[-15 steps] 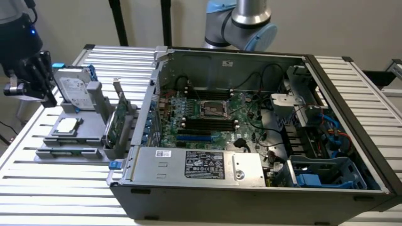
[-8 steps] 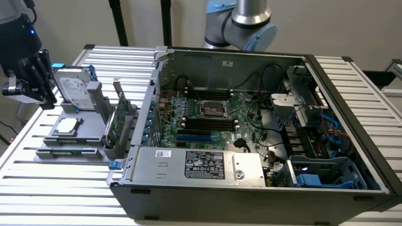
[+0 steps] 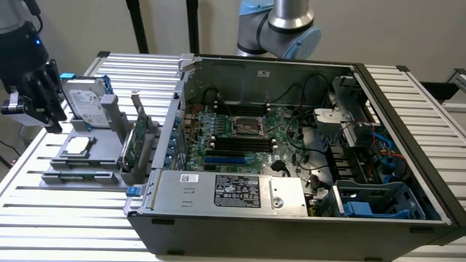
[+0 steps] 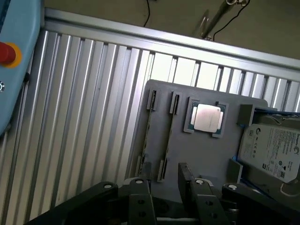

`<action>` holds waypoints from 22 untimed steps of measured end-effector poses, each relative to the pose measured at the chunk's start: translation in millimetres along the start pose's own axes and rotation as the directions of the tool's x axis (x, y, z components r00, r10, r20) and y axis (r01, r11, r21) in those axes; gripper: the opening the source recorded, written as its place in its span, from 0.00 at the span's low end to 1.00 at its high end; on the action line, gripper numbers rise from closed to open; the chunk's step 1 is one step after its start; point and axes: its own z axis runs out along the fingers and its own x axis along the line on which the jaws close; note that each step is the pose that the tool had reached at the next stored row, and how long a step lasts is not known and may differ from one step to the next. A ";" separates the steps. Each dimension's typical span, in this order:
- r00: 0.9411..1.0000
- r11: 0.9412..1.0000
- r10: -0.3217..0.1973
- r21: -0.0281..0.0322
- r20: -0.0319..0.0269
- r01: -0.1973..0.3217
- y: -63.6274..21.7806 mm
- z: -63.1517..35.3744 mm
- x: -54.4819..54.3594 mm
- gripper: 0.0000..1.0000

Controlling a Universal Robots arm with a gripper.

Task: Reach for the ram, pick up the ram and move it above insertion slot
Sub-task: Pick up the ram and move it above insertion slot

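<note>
Hovering over the exterior view's left end of the gray fixture (image 3: 98, 147), the gripper (image 3: 49, 123) is up off the parts w/ nothing in it. Ram (image 3: 78, 176) sits in the fixture's near-edge holder, well apart from the gripper. Hard drive (image 3: 82, 101), CPU (image 3: 78, 144) & expansion card (image 3: 135, 144) stand on the same fixture. PC case (image 3: 291, 218) is open, black memory slots (image 3: 244, 143) on its board.

Wrist view: fingers (image 4: 186, 180) are spread, gray plate showing btwn them. Two narrow holders run beside the CPU; can't tell which has the ram.
</note>
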 end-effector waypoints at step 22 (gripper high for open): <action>1.000 1.000 0.031 0.001 0.001 -0.031 8.1 40.4 24.5 0.37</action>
